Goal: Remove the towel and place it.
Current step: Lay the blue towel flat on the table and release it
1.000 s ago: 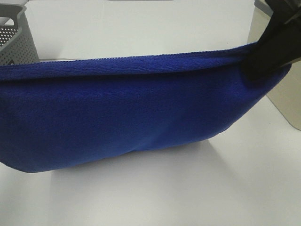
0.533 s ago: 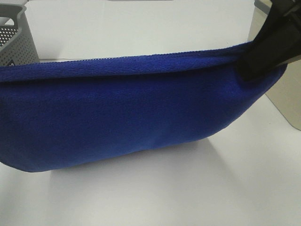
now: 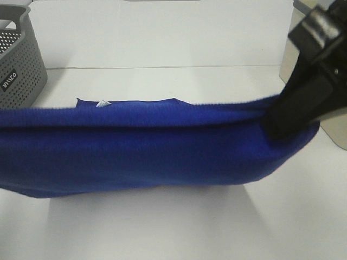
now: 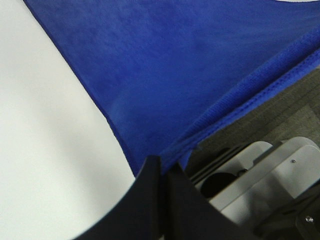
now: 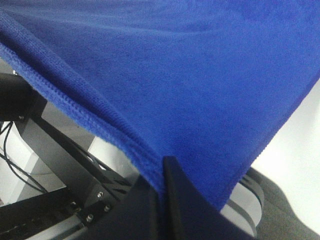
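The towel (image 3: pixel 152 151) fills the middle of the exterior high view as a long blue band which runs from the left border of the picture across to the right gripper (image 3: pixel 279 124). Its upper hem is pulled nearly straight and the cloth below it sags in a soft curve close above the white table (image 3: pixel 162 227). Behind this hem a further part of the towel seems to lie flat on the table, and there a small white tag (image 3: pixel 101 103) shows at one corner. The right gripper is black and comes down from the upper right, with its jaws closed on the right end of the hem. The left gripper is outside this picture. A grey perforated basket (image 3: pixel 21 59) stands at the far left, apart from the towel, and a pale grey object (image 3: pixel 337 135) is partly seen at the right border, behind the right arm. In the left wrist view the left gripper (image 4: pixel 161 162) has its two dark fingers pressed together, and the edge of the towel (image 4: pixel 175 75) is pinched between them; from there the cloth spreads away over the white table (image 4: pixel 45 150), while grey floor and white frame parts show on the other side. In the right wrist view the right gripper (image 5: pixel 162 172) also has its jaws tight on the thick hem of the towel (image 5: pixel 200 75), and the cloth hangs in front of a black frame (image 5: pixel 55 150).
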